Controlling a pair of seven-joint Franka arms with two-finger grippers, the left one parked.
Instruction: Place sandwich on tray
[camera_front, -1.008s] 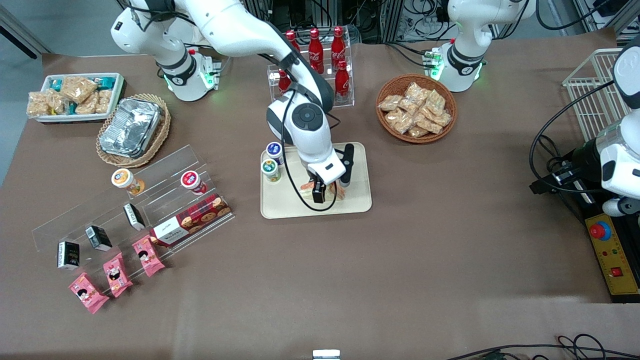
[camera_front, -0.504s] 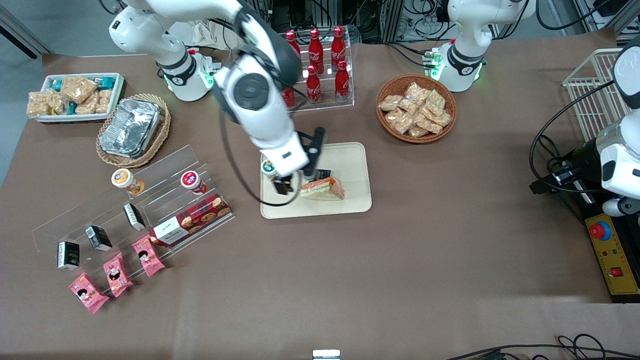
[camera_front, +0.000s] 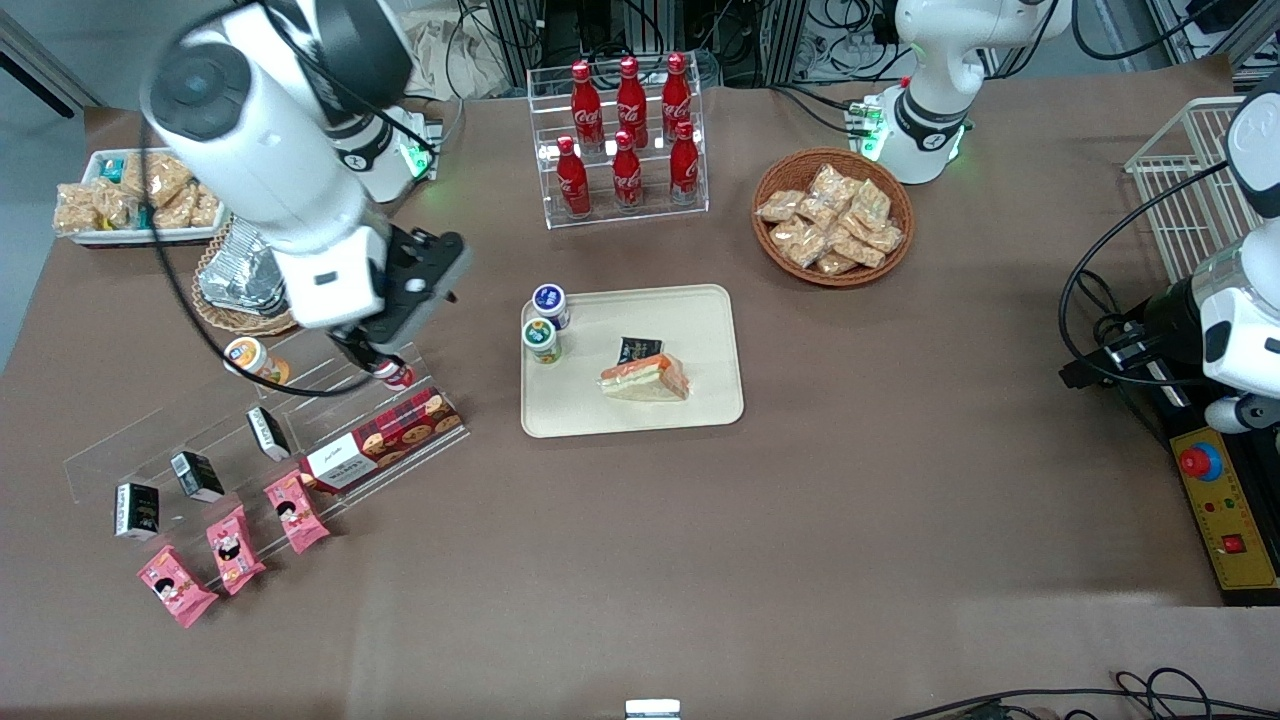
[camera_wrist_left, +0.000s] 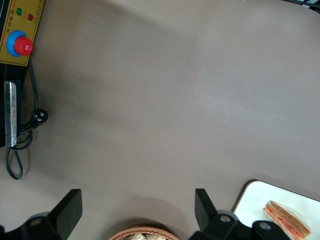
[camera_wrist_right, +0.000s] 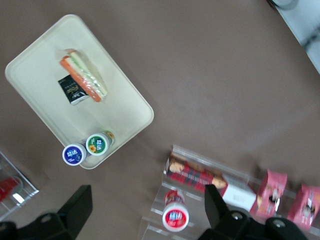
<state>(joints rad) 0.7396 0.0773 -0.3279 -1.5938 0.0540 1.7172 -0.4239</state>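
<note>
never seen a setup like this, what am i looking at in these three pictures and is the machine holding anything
Two white robot arms stand at a brown table; only one works. One picture looks down from the front. The other two come from cameras on each arm's wrist, looking at the table below.

The working arm's end effector hangs over the clear stepped display rack at its own end of the table. In its wrist view the fingers are spread, with nothing between them, so it holds nothing.

The wrapped sandwich lies on the cream tray, beside a small black packet and two little cups. Around it are red bottles, a basket of snack packets and pink snack packs.
</note>
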